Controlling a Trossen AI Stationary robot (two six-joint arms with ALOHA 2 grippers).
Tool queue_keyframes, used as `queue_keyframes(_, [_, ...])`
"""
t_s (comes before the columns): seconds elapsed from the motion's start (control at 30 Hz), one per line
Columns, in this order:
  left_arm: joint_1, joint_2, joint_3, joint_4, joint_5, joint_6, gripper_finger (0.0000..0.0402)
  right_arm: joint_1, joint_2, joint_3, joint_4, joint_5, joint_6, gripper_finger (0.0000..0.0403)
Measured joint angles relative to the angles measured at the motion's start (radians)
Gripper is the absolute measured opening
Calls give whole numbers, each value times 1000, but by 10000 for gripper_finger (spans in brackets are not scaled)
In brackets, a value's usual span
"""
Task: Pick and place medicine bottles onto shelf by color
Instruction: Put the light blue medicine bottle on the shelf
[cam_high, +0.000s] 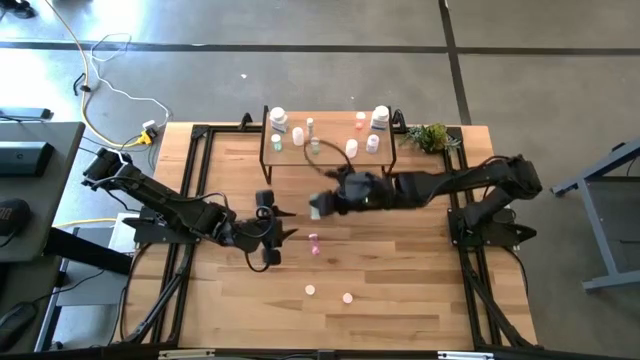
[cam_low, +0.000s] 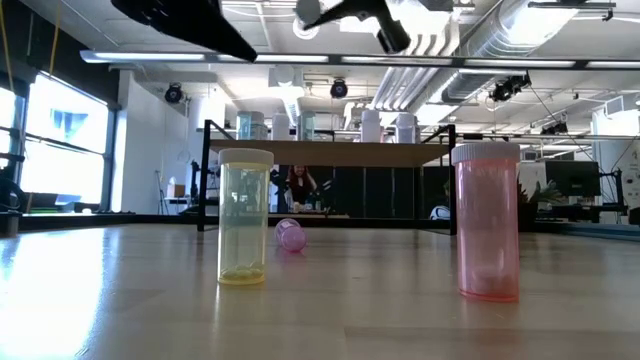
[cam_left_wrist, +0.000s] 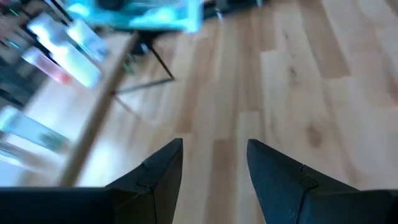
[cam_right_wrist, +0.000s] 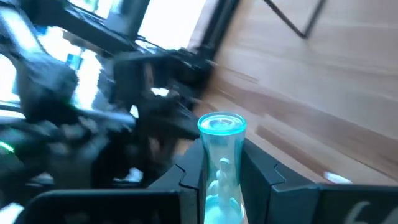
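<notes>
My right gripper (cam_high: 320, 206) is above the table's middle, in front of the shelf (cam_high: 325, 150), shut on a clear light-blue bottle (cam_right_wrist: 221, 163). My left gripper (cam_left_wrist: 214, 163) is open and empty above the bare tabletop, left of the right gripper; it also shows in the high view (cam_high: 286, 224). Several white, pink and green bottles stand on the shelf. A small pink bottle (cam_high: 314, 243) lies on its side on the table. A yellow bottle (cam_low: 245, 215) and a pink bottle (cam_low: 487, 220) stand upright near the front edge. My right gripper pinches the blue bottle's body (cam_right_wrist: 219, 177) between its two fingers, which lie along the bottle. The uncapped end (cam_right_wrist: 222, 123) sticks out past the fingertips. The bottle is lifted clear of the table.
A green plant sprig (cam_high: 432, 136) lies at the shelf's right end. Black frame rails (cam_high: 196, 180) run along the table's left and right sides. Bare wood lies between the fallen pink bottle and the shelf.
</notes>
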Motion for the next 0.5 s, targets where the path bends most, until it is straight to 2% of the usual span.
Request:
queue_keyframes(0.37, [0, 0, 0, 159, -242, 392, 168, -178, 0, 33, 68, -205, 6, 51])
queue_keyframes(0.5, [10, 0, 0, 227, -271, 570, 168, -213, 0, 34, 68, -269, 36, 51])
